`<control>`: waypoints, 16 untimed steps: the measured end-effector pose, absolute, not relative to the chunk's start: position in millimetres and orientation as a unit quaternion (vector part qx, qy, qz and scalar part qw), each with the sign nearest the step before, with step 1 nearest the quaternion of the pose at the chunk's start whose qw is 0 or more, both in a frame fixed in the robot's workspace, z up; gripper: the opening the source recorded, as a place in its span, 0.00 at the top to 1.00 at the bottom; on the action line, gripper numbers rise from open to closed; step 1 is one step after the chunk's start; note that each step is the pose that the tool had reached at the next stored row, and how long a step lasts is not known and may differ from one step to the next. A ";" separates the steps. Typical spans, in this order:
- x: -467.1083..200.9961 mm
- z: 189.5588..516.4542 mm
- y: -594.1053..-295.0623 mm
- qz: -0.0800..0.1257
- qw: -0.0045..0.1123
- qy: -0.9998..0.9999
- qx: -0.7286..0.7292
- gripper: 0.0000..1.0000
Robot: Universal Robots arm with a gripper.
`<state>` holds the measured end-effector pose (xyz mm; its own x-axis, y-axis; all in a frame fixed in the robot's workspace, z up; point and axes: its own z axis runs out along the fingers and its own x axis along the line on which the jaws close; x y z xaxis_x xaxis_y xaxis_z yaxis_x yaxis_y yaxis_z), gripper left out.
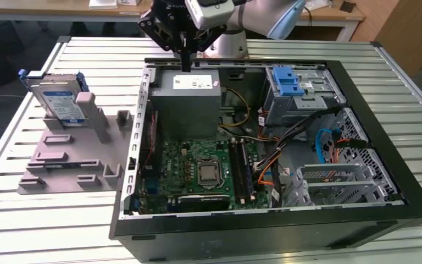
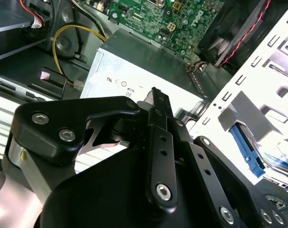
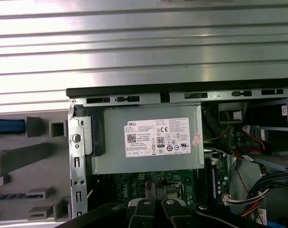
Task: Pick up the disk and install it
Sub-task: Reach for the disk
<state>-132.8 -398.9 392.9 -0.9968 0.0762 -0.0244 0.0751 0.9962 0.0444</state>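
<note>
The disk point(image 1: 57, 102) stands on edge in a grey plastic holder point(image 1: 68, 159) on the table, at the exterior view's left of the open computer case point(image 1: 270, 220). It is silver with a white-and-blue label and a blue frame. A blue edge of the disk point(image 3: 6, 126) shows in the first wrist view. My gripper point(image 1: 187, 65) hangs over the case's far edge, above the grey power supply box point(image 1: 189, 102). Its black fingers point(image 3: 156, 192) are pressed together with nothing between them. The gripper point(image 2: 156, 95) is well apart from the disk.
Inside the case lie a green motherboard point(image 1: 204, 165), cable bundles point(image 1: 292, 137) and a metal drive cage with a blue latch strip point(image 1: 288, 81) at the far right. The slatted metal table point(image 1: 35, 220) surrounds the case. Desks stand behind.
</note>
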 end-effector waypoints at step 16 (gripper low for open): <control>-140.5 392.1 -398.9 0.022 0.013 0.999 0.038 0.89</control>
<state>-140.5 -398.9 392.1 -0.9968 0.0762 -0.0244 0.0751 0.9962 0.0444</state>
